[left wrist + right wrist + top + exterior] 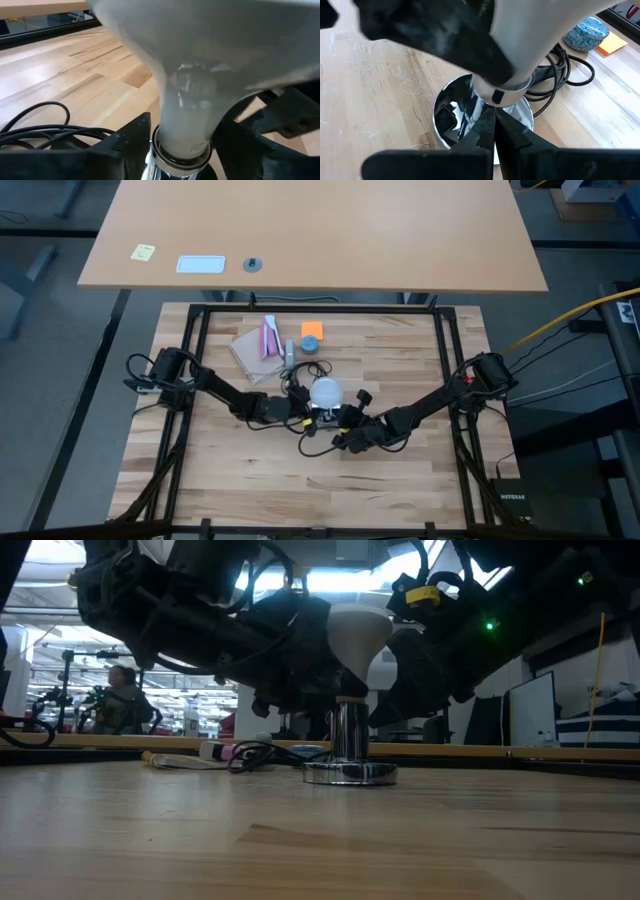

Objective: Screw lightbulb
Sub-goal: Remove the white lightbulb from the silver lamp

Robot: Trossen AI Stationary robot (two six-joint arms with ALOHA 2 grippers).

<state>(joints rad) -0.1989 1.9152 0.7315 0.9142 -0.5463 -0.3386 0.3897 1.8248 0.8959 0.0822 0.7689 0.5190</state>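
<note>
The frosted white lightbulb (325, 391) stands upright at the table's middle, its pale neck (187, 125) down in the socket's collar (181, 155). The socket has a chrome stem (348, 730) on a round mirror base (350, 773) that lies flat on the wood. My left gripper (182, 150) comes in nearly level from the table's left and is open, one dark finger on each side of the neck. Whether those fingers touch it, I cannot tell. My right gripper (491, 122) is shut, low beside the stem, on the near right. My right gripper has its shut fingertips (487, 116) against the socket's chrome stem (472, 107), just under the collar (495, 95). The fingers slant down from the table's near right. Nothing shows between them. The socket's base stays flat on the table.
A black cord (570, 70) coils behind the socket. Farther back lie a small blue-grey round piece (311, 344), an orange note (312, 329) and a pink-and-clear packet (262, 345). A black frame (320, 308) rims the table. A person (118, 700) sits in the room beyond.
</note>
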